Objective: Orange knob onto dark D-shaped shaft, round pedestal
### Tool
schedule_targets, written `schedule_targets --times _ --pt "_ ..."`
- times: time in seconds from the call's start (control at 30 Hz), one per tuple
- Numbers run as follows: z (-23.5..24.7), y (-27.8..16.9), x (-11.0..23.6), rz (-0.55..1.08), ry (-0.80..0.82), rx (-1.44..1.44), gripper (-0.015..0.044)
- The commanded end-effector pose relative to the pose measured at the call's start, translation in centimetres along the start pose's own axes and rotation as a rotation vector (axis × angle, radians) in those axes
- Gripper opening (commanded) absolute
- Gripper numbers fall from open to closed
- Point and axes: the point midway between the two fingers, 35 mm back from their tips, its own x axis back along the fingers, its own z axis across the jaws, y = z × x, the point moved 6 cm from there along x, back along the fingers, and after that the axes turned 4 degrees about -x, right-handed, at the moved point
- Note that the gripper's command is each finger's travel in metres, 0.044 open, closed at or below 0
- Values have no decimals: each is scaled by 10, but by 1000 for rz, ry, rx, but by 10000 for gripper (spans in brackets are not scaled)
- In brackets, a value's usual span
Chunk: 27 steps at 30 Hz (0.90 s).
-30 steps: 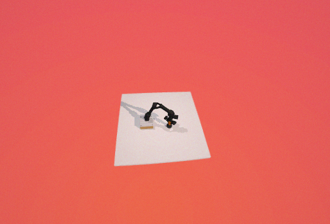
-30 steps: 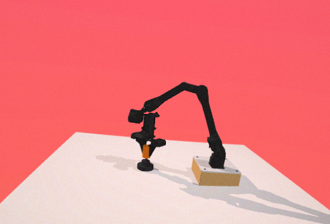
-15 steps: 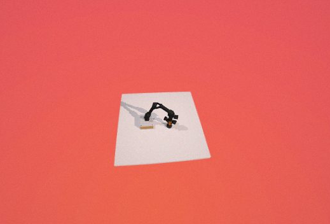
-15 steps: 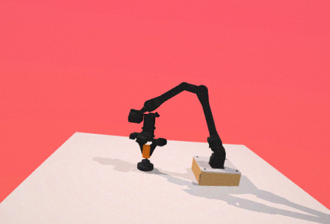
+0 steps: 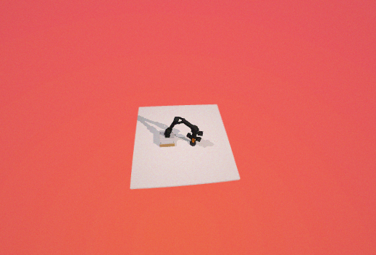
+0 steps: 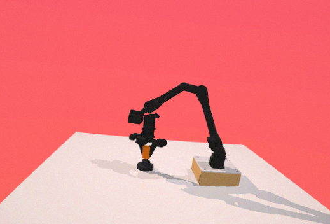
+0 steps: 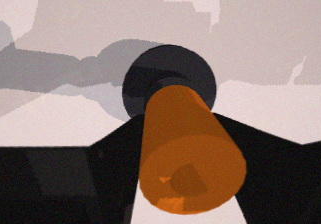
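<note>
gripper [image 6: 146, 152] clamped on the knob [image 7: 187, 150] | knob upright between the fingers, long axis vertical | pedestal [image 6: 145, 165] and shaft directly beneath fingertips, just apart | shaft's flat hidden

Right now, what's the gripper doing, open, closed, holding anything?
Gripper: shut on the knob, held upright above the pedestal.

There is one arm [image 6: 189, 95] with one gripper [image 6: 146, 149], one orange knob [image 6: 145, 152], one round pedestal [image 6: 145, 165], one white table [image 6: 81, 191], and one tan base box [image 6: 216, 178].
</note>
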Motion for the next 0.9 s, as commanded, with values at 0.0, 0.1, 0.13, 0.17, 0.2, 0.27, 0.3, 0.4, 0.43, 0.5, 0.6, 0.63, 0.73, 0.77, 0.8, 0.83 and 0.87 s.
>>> schedule_targets --times 0.0,0.1,0.13,0.17,0.2,0.27,0.3,0.4,0.43,0.5,0.6,0.63,0.73,0.77,0.8,0.83,0.87 --pt "0 0 -3 1 -1 1 0" --pt "1 -1 -6 1 -1 0 0" --pt "1 -1 -7 1 -1 0 0" --pt "1 -1 -8 1 -1 0 0" --pt "1 -1 -8 1 -1 0 0" --pt "1 -1 -10 1 -1 0 0" --pt "1 -1 -11 1 -1 0 0" --pt "2 -1 -13 1 -1 0 0" --pt "2 -1 -14 1 -1 0 0" --pt "2 -1 -15 1 -1 0 0" --pt "2 -1 -15 1 -1 0 0" --pt "1 0 -14 -2 -6 -1 0" --pt "1 0 -14 -2 -6 -1 0" --pt "1 0 -14 -2 -6 -1 0" --pt "1 0 -14 -2 -6 -1 0" --pt "1 0 -14 -2 -6 -1 0" --pt "1 0 -14 -2 -6 -1 26"
